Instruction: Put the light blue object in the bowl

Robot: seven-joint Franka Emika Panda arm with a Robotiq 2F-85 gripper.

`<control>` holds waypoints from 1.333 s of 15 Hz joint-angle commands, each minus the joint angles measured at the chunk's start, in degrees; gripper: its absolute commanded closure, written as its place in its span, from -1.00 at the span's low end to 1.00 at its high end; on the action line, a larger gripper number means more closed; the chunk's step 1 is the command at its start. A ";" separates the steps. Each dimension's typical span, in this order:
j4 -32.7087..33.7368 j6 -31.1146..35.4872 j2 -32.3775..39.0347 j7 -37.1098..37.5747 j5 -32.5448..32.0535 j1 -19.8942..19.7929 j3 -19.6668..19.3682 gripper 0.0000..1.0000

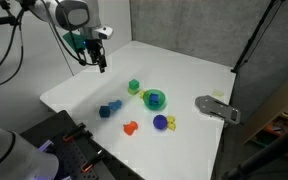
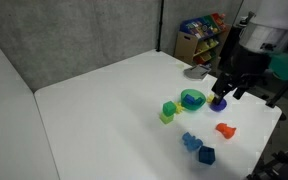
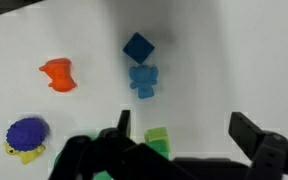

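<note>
On the white worktop, the green bowl sits mid-table, and the open, empty end effector hangs high above. The light blue object lies touching the darker blue cube. The approach seems in hand, and the next move probably calls for descending astride the object without nudging the cube.

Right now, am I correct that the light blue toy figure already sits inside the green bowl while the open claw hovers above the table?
Not quite: the light blue toy figure is not inside the green bowl; the wrist view shows it lying on the table beside the dark blue cube. The rest holds: the open claw hovers above the table.
</note>
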 commanded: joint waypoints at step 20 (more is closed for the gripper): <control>10.87 23.39 41.65 21.14 -20.57 12.96 -12.79 -1.00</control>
